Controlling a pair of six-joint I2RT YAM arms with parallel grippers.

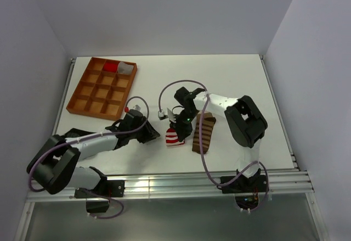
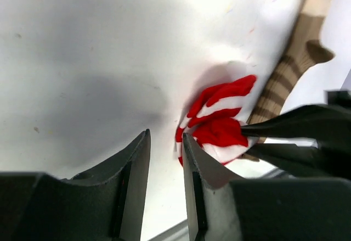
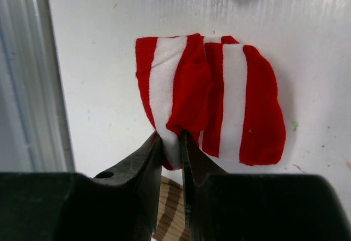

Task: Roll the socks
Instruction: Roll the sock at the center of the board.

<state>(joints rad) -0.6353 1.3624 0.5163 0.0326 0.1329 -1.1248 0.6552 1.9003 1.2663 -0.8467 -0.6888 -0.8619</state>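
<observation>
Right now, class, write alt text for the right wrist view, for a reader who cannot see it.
The right gripper pinches a folded edge of the red-and-white striped sock, which lies crumpled on the white table. A sliver of the brown-and-tan sock shows at the bottom beneath the gripper, and a metal rail runs along the left edge.

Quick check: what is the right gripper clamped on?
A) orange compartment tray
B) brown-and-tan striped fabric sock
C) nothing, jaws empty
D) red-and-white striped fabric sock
D: in the right wrist view the right gripper pinches a raised fold of the red-and-white striped fabric sock, while the brown-and-tan striped fabric sock lies flat beside it.
</observation>
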